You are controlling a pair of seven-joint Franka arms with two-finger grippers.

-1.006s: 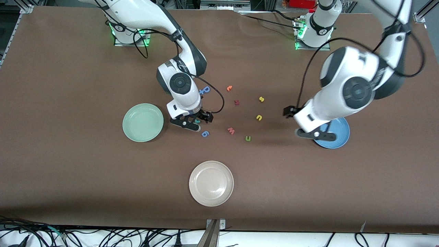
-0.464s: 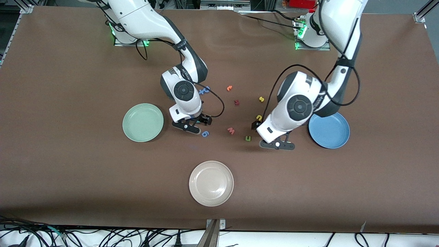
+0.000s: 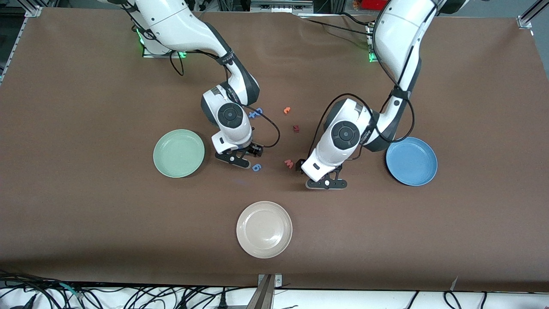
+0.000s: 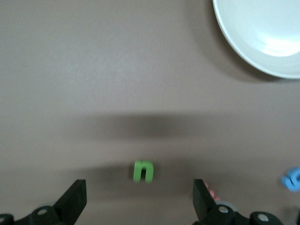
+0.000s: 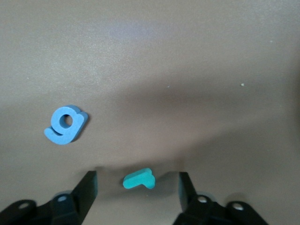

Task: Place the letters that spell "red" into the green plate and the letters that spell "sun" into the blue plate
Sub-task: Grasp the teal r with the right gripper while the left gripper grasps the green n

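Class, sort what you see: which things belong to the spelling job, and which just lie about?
Job: green plate; blue plate; green n; teal letter.

Lying about: beige plate; blue g; salmon w; dark red letter.

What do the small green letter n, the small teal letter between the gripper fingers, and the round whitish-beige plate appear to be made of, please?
The small green letter n: probably foam, matte, thick with soft edges. The small teal letter: likely the same foam, a dull chunky slab. The round whitish-beige plate: probably smooth plastic or melamine, judging by the soft glare in its bowl.
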